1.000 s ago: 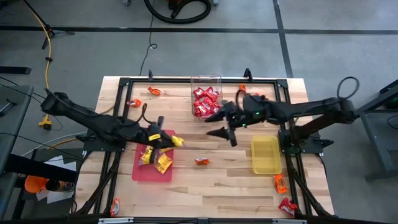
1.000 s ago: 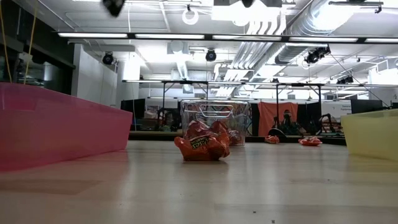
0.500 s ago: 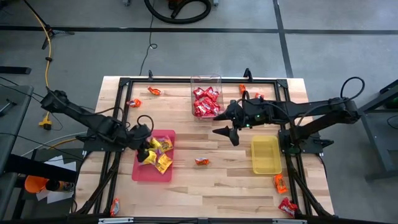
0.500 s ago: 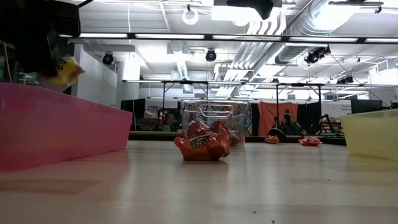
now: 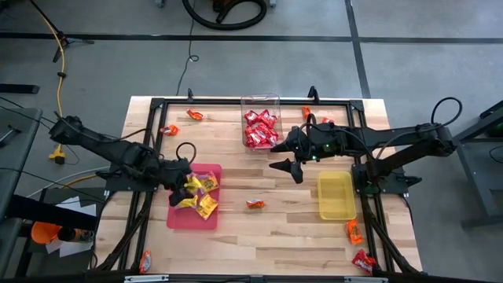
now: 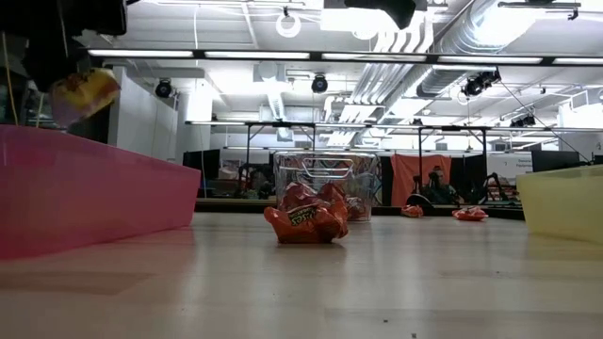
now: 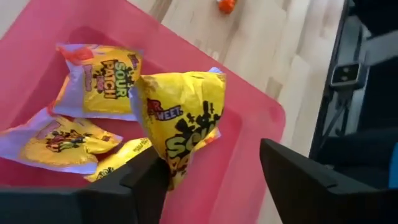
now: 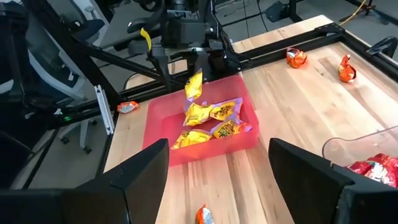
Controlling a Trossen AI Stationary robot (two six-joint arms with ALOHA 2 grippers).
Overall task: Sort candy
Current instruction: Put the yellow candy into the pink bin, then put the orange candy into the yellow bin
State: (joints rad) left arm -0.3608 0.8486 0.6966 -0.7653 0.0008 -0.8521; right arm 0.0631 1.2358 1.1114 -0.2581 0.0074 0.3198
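My left gripper (image 5: 185, 189) hangs open over the pink tray (image 5: 177, 218), and a yellow candy packet (image 7: 183, 124) sits against one of its fingers. The same packet (image 8: 194, 84) shows in the right wrist view, above several yellow packets (image 5: 206, 206) that lie in the tray. My right gripper (image 5: 287, 161) stands open above the table's middle, beside the clear tub (image 5: 260, 102) of red candy, with nothing between its fingers. One orange candy (image 5: 255, 203) lies on the bare wood between the trays. My left gripper's fingers stand wide apart and point slantwise down into the tray. The packet's upper end lies against the inner side of one finger (image 7: 146, 183); the other finger is clear of it. The packet hangs upright above the tray floor.
A yellow tray (image 5: 336, 196) stands at the right. Loose candies lie near the far left corner (image 5: 194, 115), at the left edge (image 5: 168, 130), at the near left (image 5: 145, 262) and at the near right (image 5: 354, 230). Black frame rails run along the table's sides.
My left gripper has drawn back toward the table's left edge and sunk over the pink tray, tipping and rolling so that it points down. The yellow packet went with it, from over the tray's far right corner to above the tray's inside. My right gripper has tipped down a little.
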